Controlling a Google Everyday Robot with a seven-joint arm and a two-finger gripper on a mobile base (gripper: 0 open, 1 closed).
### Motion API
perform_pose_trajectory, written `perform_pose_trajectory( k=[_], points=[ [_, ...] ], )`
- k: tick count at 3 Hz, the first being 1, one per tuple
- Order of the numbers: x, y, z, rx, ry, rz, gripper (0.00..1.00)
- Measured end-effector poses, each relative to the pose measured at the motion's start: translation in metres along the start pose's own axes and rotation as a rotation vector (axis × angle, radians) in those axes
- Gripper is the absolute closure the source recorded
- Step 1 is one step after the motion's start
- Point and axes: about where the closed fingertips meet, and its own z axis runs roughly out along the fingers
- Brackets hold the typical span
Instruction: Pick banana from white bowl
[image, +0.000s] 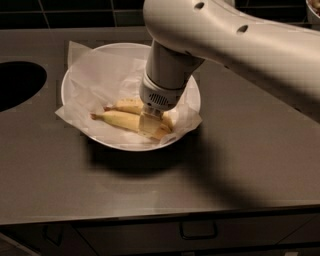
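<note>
Two drawer handles show at the bottom edge, under the grey counter. Left of centre stands the white bowl, lined with crinkled paper. The banana lies in the bowl's lower right part, with the gripper down on its right half; whether it grasps, I cannot tell. A second banana lies just behind. The arm fills the upper right.
</note>
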Motion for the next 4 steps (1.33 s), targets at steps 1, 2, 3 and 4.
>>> perform_pose_trajectory(
  k=[1,2,3,4],
  points=[
    [0.0,-0.002,0.005,-0.017,0.01,-0.004,0.5],
    [-0.002,-0.003,0.01,-0.032,0.018,-0.003,0.5],
    [-0.005,-0.002,0.014,-0.045,0.025,-0.008,0.5],
    [-0.005,-0.001,0.017,-0.053,0.03,-0.007,0.5]
  ],
)
